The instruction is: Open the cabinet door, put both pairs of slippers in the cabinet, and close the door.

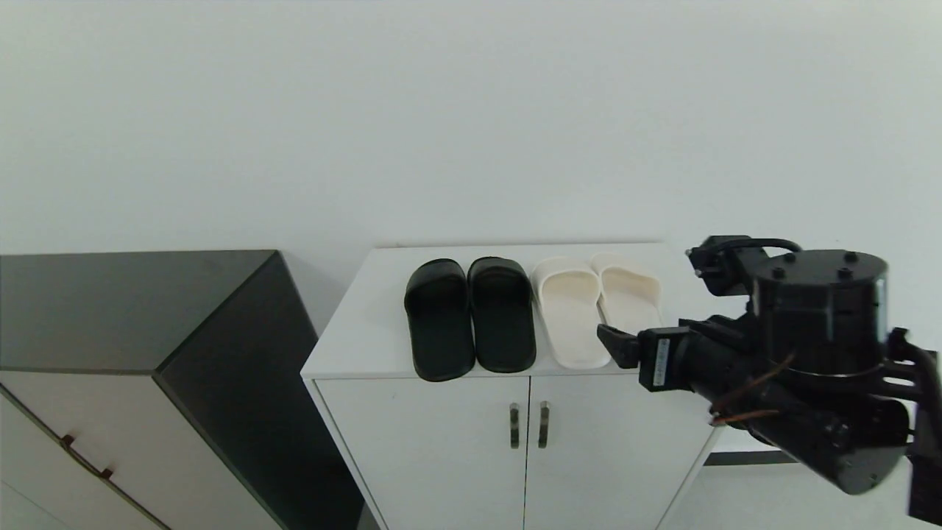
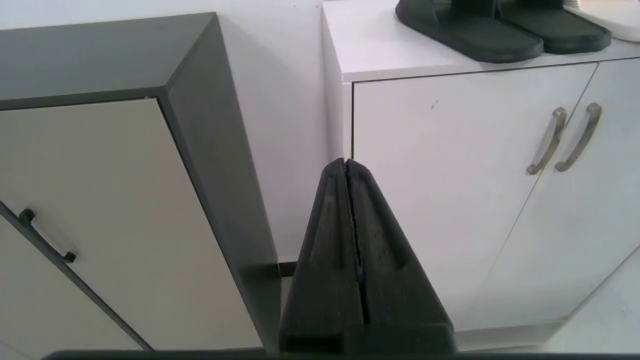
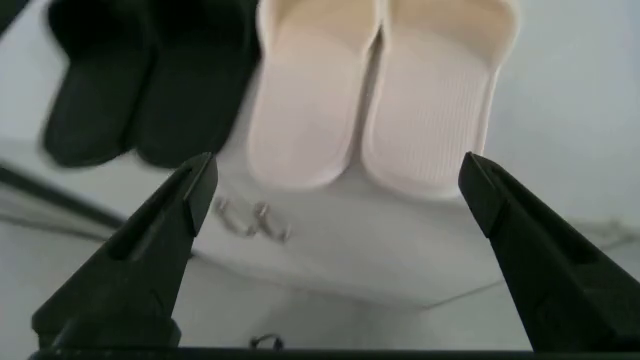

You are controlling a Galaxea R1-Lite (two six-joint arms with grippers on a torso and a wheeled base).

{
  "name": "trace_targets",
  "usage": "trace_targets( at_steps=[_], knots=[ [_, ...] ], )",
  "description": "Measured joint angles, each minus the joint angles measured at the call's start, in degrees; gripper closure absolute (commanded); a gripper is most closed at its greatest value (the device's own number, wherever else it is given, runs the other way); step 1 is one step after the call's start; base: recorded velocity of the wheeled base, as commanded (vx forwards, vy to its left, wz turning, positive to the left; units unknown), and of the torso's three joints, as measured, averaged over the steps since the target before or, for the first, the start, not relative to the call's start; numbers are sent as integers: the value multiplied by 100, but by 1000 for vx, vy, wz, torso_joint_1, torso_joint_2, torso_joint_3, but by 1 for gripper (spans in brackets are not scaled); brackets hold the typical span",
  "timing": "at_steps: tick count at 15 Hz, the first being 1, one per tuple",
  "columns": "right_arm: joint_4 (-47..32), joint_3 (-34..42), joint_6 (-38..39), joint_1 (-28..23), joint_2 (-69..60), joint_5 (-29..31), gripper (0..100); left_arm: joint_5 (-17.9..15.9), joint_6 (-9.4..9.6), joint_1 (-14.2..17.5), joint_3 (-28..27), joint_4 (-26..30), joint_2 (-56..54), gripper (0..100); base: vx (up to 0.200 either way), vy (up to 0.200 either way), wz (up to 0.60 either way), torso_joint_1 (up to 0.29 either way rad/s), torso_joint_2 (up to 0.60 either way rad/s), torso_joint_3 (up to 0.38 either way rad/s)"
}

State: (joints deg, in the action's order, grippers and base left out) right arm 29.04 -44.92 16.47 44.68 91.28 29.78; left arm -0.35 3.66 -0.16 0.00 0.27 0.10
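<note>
Fingers (image 3: 150,260) of my right gripper (image 3: 338,168) are spread wide, likely to span the cream slippers (image 1: 596,309) they face, beside the black pair (image 1: 471,316) on the white cabinet (image 1: 360,331), whose doors (image 1: 427,456) are shut (handles (image 1: 528,425) come first, I judge), while my left gripper (image 2: 345,175) hangs pinched closed lower down.

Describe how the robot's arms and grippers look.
The right arm is black, with a round bolted housing, a white label, thin reddish wires and a black cable loop. Both the right gripper and left gripper have black, tapered fingers.
</note>
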Motion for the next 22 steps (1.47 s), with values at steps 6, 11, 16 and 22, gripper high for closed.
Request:
trace_targets(
  at_steps=[6, 11, 16, 22],
  knots=[
    [435, -1246, -361, -489, 1712, 401, 0, 0, -16, -2, 0, 0, 0, 100, 0, 0, 0, 0, 0, 0],
    [530, -2194, -572, -827, 2525, 412, 0, 0, -22, -2, 0, -2, 0, 100, 0, 0, 0, 0, 0, 0],
    [523, -2811, -574, -1023, 3003, 363, 0, 2, -22, -2, 0, 0, 0, 100, 0, 0, 0, 0, 0, 0],
    [534, -3139, -578, -1196, 3209, 347, 100, 2, -33, -2, 0, 0, 0, 100, 0, 0, 0, 0, 0, 0]
  ],
)
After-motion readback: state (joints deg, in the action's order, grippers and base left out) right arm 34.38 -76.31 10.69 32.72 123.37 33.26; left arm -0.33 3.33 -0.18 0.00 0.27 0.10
